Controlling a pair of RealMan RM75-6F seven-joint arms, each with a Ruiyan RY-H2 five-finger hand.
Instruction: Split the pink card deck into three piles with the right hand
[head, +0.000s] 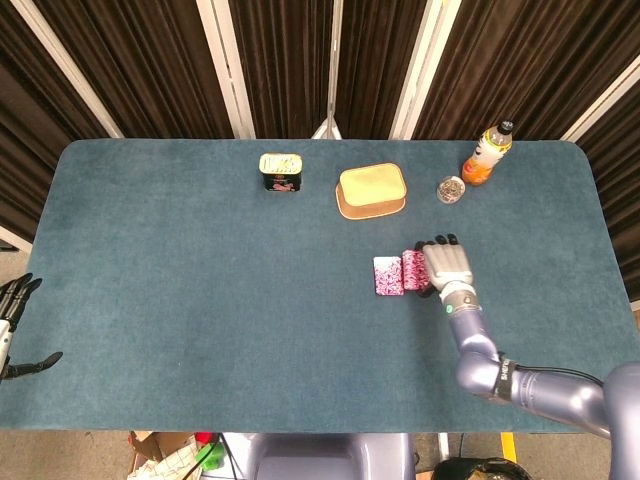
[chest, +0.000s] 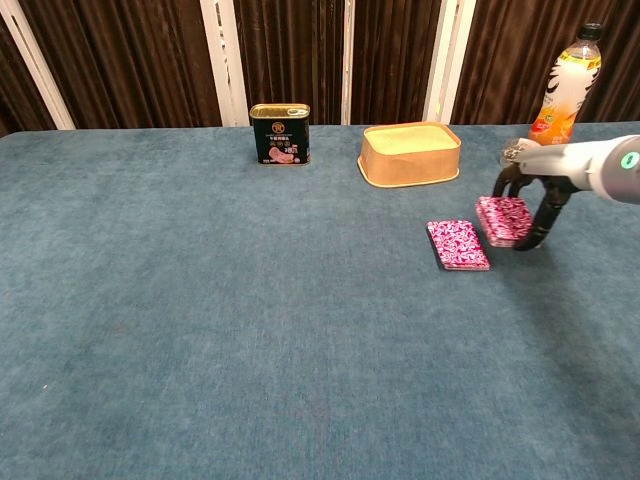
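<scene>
A thin pile of pink patterned cards (head: 388, 276) (chest: 458, 244) lies flat on the blue table. Just to its right, my right hand (head: 446, 264) (chest: 535, 200) grips a thicker stack of pink cards (head: 414, 271) (chest: 503, 218), fingers arched over it, held slightly above the cloth or resting on it; I cannot tell which. My left hand (head: 14, 322) shows only in the head view, over the table's left edge, fingers apart and holding nothing.
Along the far side stand a dark tin can (head: 281, 171) (chest: 279, 134), a tan rectangular bowl (head: 371, 190) (chest: 409, 153), a small clear cup (head: 451, 189) and an orange drink bottle (head: 487, 153) (chest: 564, 85). The cup is close behind my right hand.
</scene>
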